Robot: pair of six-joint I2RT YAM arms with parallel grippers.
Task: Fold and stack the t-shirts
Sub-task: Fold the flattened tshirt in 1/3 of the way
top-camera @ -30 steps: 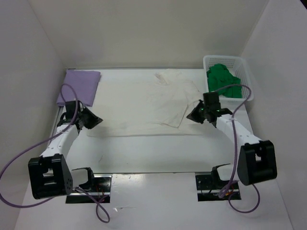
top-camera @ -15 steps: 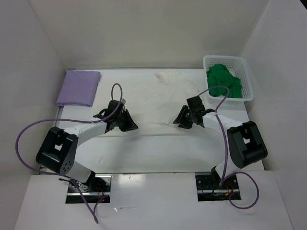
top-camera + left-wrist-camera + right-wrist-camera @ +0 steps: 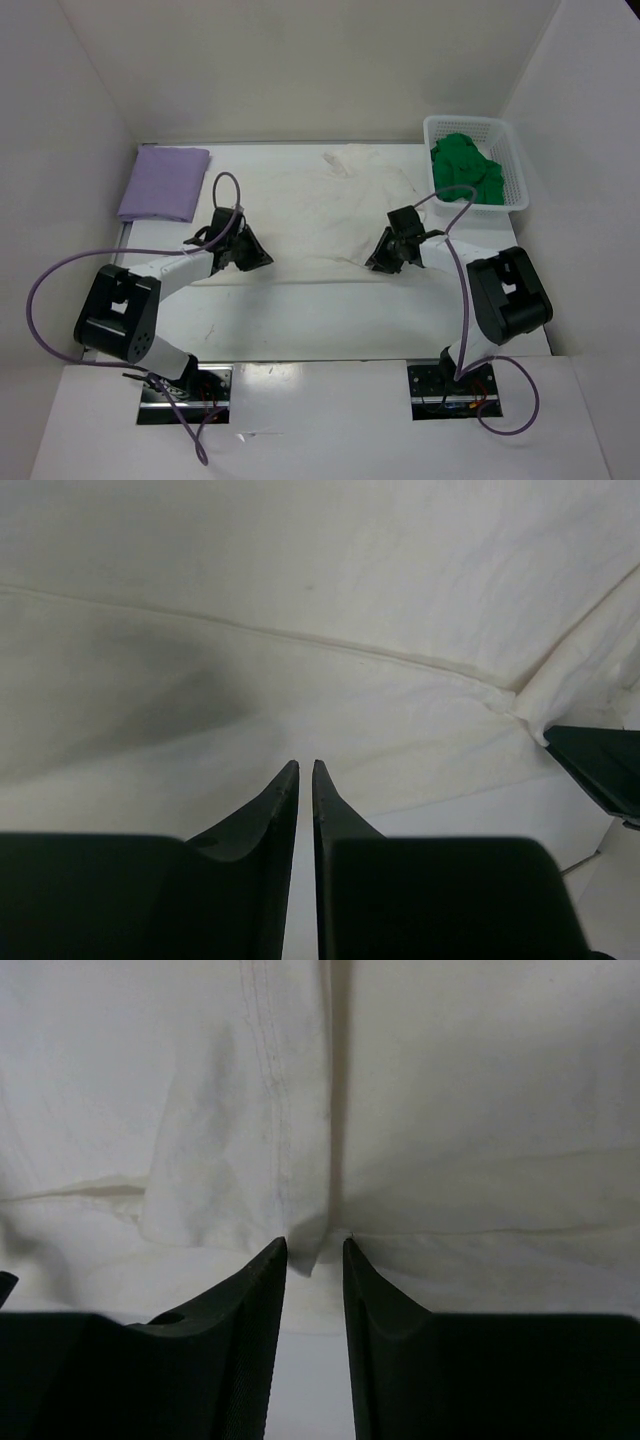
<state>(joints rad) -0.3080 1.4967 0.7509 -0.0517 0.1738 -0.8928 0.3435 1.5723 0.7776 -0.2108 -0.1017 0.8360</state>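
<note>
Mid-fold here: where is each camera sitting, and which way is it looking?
Top external: overhead, near side, looking down on the white table, left arm, right arm and spread cream-white cloth t-shirt.
Left wrist: on that arm, facing the t-shirt's edge past the left gripper.
Right wrist: likewise, past the right gripper.
Shared: the t-shirt.

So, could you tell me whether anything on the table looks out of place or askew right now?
The cream shirt lies rumpled mid-table with one flap folded over it unevenly, not squared up. The green shirt is a crumpled heap in the basket. Only the purple shirt, at the far left, looks neatly folded.
</note>
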